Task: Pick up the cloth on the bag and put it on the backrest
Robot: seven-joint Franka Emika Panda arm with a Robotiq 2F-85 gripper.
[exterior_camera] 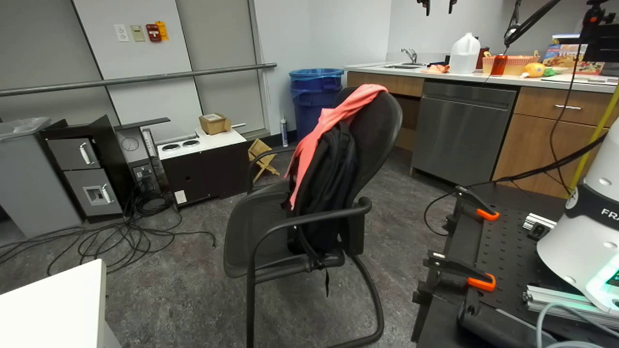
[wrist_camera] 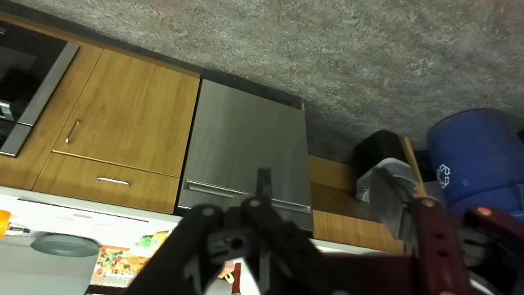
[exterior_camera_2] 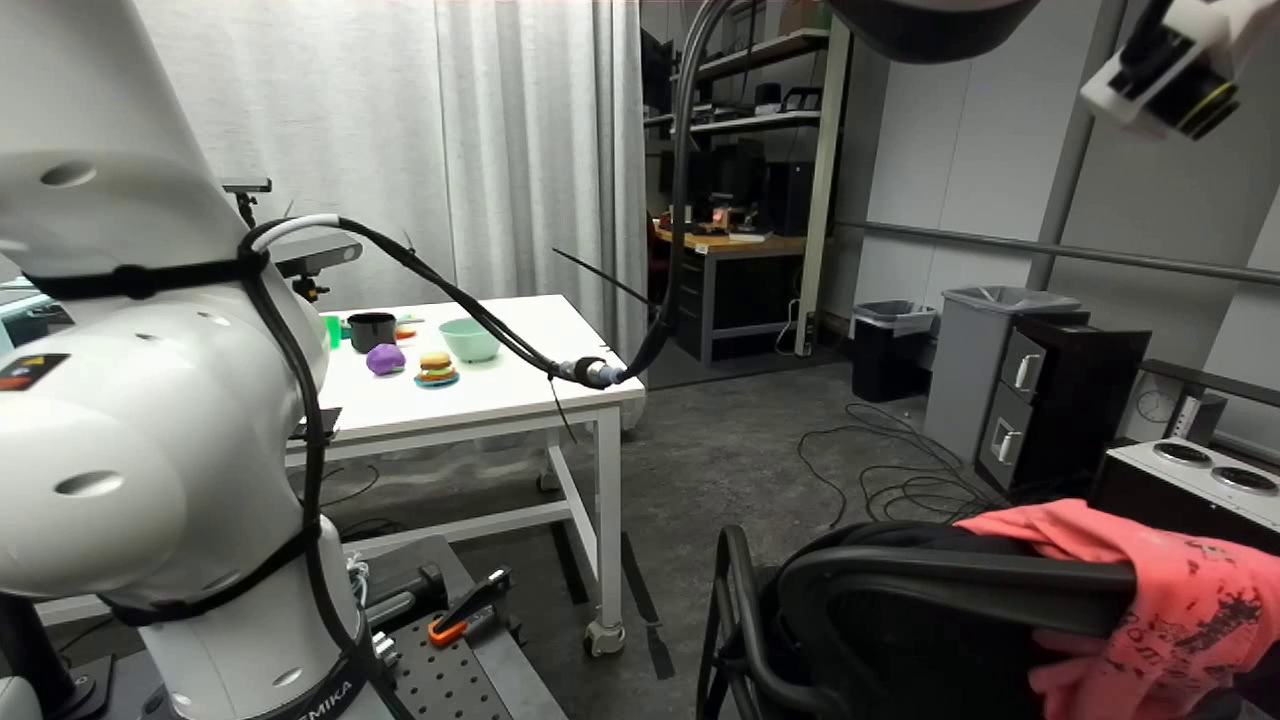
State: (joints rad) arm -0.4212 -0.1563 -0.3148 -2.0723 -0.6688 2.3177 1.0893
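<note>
A coral-pink cloth (exterior_camera: 324,128) drapes over the black backpack (exterior_camera: 329,179) on the chair; its upper end lies over the top of the backrest (exterior_camera: 382,128). The cloth (exterior_camera_2: 1180,590) also shows in an exterior view, with dark print on it, beside the chair's black frame (exterior_camera_2: 960,570). My gripper (exterior_camera: 439,9) is at the top edge of an exterior view, higher than the chair and apart from the cloth. In the wrist view, the gripper (wrist_camera: 323,174) has its fingers wide apart with nothing between them. Cloth, bag and chair are out of the wrist view.
The chair's armrest (exterior_camera: 309,220) stands beside the bag. A counter (exterior_camera: 512,79) with a jug (exterior_camera: 465,54) and a blue bin (exterior_camera: 316,92) stand behind. A white table (exterior_camera_2: 480,390) holds toys and a bowl. A cable (exterior_camera_2: 470,300) hangs from the arm.
</note>
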